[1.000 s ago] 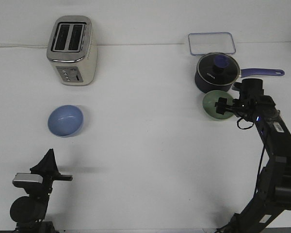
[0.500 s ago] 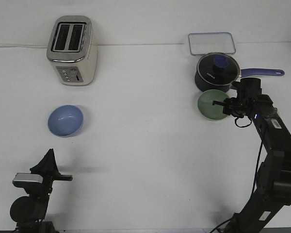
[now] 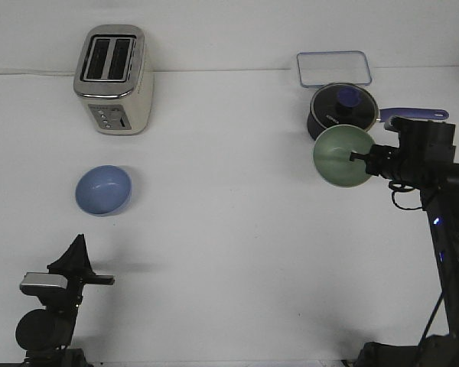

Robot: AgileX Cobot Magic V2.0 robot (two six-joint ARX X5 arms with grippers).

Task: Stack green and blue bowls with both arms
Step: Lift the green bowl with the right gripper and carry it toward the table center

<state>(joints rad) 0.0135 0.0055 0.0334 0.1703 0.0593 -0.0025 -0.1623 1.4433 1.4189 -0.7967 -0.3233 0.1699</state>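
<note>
Gripping the green bowl (image 3: 341, 155) by its rim, the right gripper (image 3: 359, 157) holds it tilted near the counter's right edge; blue bowl (image 3: 103, 189) sits left; left gripper's (image 3: 99, 280) jaws unreadable.

A cream and silver toaster (image 3: 113, 79) stands at the back left of the white table (image 3: 229, 252), its two slots facing up. Over at the back right sits a dark saucepan (image 3: 342, 112) with a glass lid and a blue handle (the handle points right). Just behind the saucepan, a clear rectangular container (image 3: 333, 68) lies flat near the wall.
</note>
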